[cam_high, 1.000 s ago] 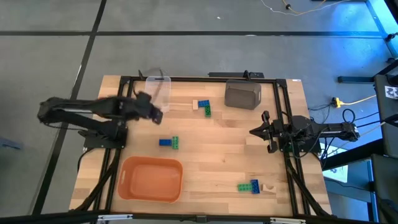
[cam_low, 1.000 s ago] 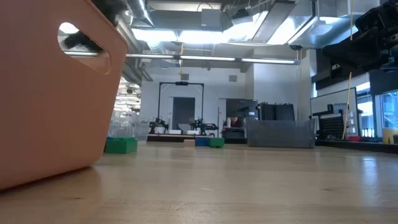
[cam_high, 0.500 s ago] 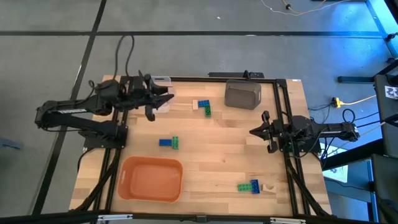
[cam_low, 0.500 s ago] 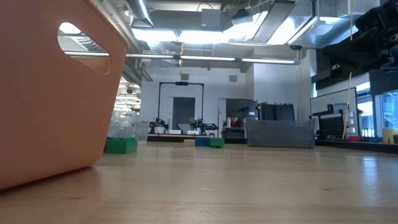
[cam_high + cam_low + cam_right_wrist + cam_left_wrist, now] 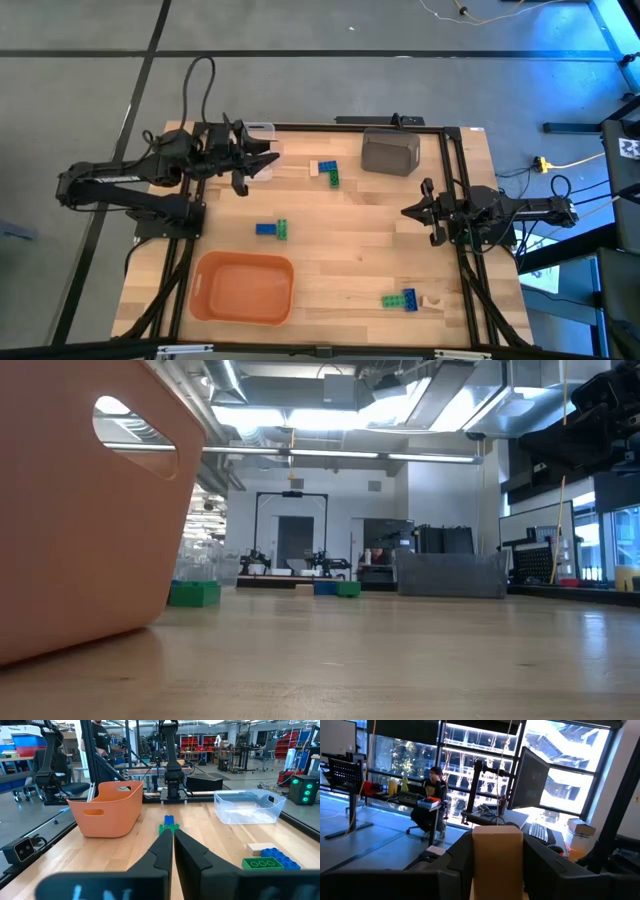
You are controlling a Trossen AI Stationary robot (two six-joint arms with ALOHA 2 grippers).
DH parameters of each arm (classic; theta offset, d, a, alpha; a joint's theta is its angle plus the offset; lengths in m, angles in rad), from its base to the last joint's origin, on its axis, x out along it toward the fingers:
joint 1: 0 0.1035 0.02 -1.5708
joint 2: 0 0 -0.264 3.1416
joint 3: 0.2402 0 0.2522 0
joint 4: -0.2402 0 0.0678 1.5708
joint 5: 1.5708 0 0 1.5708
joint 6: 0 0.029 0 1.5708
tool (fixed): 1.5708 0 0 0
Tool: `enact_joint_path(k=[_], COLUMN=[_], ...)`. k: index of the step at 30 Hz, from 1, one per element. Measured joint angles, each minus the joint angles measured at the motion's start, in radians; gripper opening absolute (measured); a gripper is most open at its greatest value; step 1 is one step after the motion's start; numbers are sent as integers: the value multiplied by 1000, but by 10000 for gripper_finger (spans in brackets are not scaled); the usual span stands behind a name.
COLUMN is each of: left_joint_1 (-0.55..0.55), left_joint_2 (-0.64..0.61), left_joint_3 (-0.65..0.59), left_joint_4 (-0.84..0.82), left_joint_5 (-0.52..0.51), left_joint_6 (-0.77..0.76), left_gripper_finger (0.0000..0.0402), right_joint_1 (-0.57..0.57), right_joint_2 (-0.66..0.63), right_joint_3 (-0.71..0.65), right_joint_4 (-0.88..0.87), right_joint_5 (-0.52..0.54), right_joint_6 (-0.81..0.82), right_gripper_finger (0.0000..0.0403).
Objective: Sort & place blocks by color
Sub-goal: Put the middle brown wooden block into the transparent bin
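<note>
Wood table (image 5: 350,250) | left end effector (image 5: 262,160) grips tan block (image 5: 497,862) over clear bin (image 5: 262,130); right end effector (image 5: 412,212) closed, idle | centre, lower, then release.

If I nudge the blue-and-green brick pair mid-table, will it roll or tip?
Probably neither: the blue-and-green brick pair looks boxy and low, so it should slide on the wooden table. It may split: whether they're joined is unclear.

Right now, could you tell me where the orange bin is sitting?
In the high view, the orange bin sits at the table's near left corner, just below the blue-and-green block pair.
</note>
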Motion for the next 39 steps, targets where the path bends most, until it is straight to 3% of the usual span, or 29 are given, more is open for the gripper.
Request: enact_joint_path(k=[6,11,15,20,26,33,39], left_joint_1=[0,18,126,358,590,647,639], left_joint_2=[0,0,1,63,212,418,530], left_joint_3=[0,1,1,2,2,1,1], left_joint_4=[-3,-101,-273,-546,-777,-825,-799], left_joint_5=[-8,-195,-297,-244,-143,-91,-118], left_joint_6=[0,23,3,-102,-114,-154,-198], left_gripper_finger=[118,118,118,118,118,118,118], right_joint_1=[0,0,0,0,0,0,0], right_joint_2=[0,0,0,0,0,0,0], right_joint_3=[0,0,0,0,0,0,0], right_joint_4=[0,0,0,0,0,0,0], right_joint_5=[0,0,0,0,0,0,0], right_joint_6=[0,0,0,0,0,0,0], right_gripper_finger=[21,21,21,21,21,21,21])
